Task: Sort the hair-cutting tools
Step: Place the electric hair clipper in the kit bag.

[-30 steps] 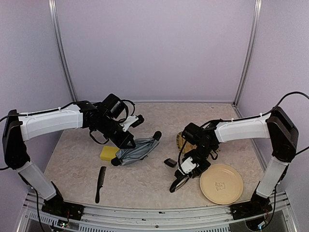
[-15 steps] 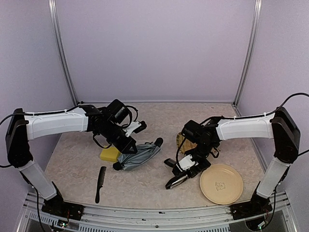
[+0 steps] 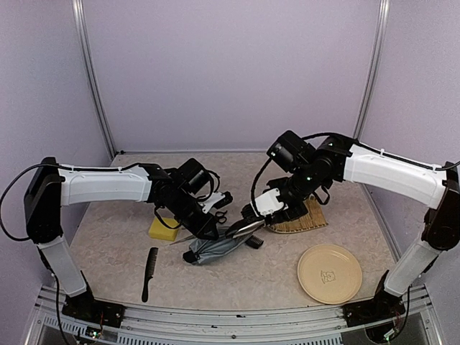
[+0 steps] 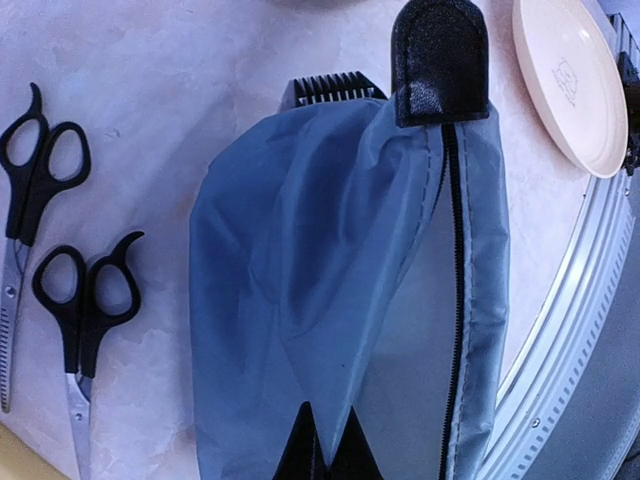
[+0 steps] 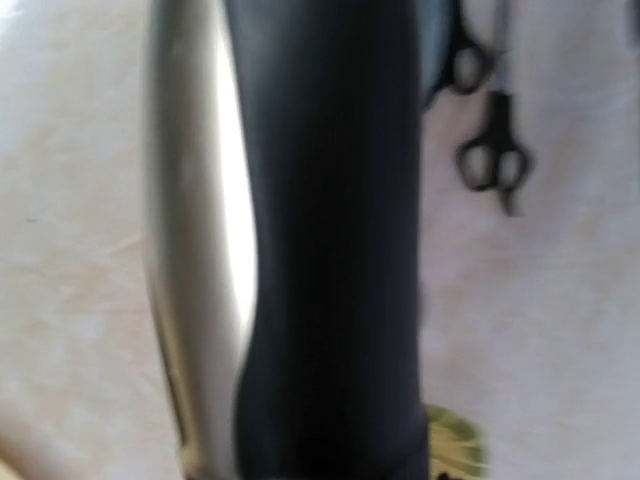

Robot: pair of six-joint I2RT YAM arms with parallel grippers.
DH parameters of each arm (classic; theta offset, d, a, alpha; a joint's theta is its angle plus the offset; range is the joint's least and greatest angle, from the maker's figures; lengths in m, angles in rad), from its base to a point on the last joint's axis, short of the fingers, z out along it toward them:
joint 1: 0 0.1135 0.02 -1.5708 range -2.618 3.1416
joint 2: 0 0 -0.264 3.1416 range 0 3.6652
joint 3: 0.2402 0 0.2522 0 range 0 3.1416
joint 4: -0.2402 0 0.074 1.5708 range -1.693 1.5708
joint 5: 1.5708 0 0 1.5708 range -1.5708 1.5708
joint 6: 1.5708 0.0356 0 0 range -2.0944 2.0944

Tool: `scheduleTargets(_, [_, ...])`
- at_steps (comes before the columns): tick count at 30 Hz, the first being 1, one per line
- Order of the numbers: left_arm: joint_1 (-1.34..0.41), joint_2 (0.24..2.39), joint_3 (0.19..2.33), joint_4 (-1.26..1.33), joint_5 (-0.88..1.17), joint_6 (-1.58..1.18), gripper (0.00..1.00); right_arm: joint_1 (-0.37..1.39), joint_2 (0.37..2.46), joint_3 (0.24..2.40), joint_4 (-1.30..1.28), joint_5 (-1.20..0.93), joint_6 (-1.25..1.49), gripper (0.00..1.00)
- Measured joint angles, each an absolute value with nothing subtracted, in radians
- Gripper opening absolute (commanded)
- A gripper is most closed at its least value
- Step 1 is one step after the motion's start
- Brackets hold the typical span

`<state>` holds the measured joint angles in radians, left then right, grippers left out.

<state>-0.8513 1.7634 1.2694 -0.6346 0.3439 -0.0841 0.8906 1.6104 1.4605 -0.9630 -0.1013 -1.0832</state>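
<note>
Your right gripper is clamped around the body of the electric clipper, jaws partway apart, and holds it just over the zip pouch. Whether clipper and pouch touch, you cannot tell. That arm reaches in from the right across the middle of the table, elbow high and wrist tipped down toward the left arm. The clipper's long axis runs nearly level from right to left, its free end pointing at the left gripper. Which end carries the blade is unclear. In the right wrist view the clipper fills the frame as a blurred black-and-silver bar and hides the fingers.

Your left arm stretches low from the left. Its gripper is pinched fully closed on a fold of the pouch, whose black zip tab points away from the wrist.

The two scissors lie side by side just beside the pouch, handles away from the wrist camera and blade tips cut off at the frame edge. Only the teeth of the clipper guard show past the pouch's far end. The comb lies well apart near the front left, running near to far.
</note>
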Motion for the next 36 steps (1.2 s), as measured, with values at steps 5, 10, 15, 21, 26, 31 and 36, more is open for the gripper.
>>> scheduleTargets(5, [-0.855, 1.787, 1.279, -0.622, 0.413, -0.127, 0.0, 0.99, 1.631, 1.492, -0.952, 0.063, -1.092, 0.08])
scheduleTargets(10, [-0.862, 1.789, 1.28, -0.598, 0.469, -0.163, 0.0, 1.04, 1.666, 1.46, -0.931, 0.193, -1.118, 0.09])
scheduleTargets(15, [-0.863, 1.794, 1.28, -0.564, 0.525, -0.2, 0.0, 1.056, 1.691, 1.425, -0.9, 0.302, -1.139, 0.09])
scheduleTargets(21, [-0.863, 1.816, 1.278, -0.514, 0.584, -0.25, 0.0, 1.085, 1.72, 1.401, -0.854, 0.387, -1.16, 0.09])
scheduleTargets(26, [-0.86, 1.829, 1.267, -0.454, 0.632, -0.321, 0.0, 1.119, 1.754, 1.4, -0.847, 0.409, -1.15, 0.08])
scheduleTargets(31, [-0.854, 1.834, 1.232, -0.402, 0.655, -0.379, 0.0, 1.149, 1.817, 1.458, -0.888, 0.323, -1.084, 0.08])
scheduleTargets(36, [-0.848, 1.834, 1.189, -0.348, 0.665, -0.408, 0.0, 1.151, 1.822, 1.474, -0.889, 0.213, -1.017, 0.1])
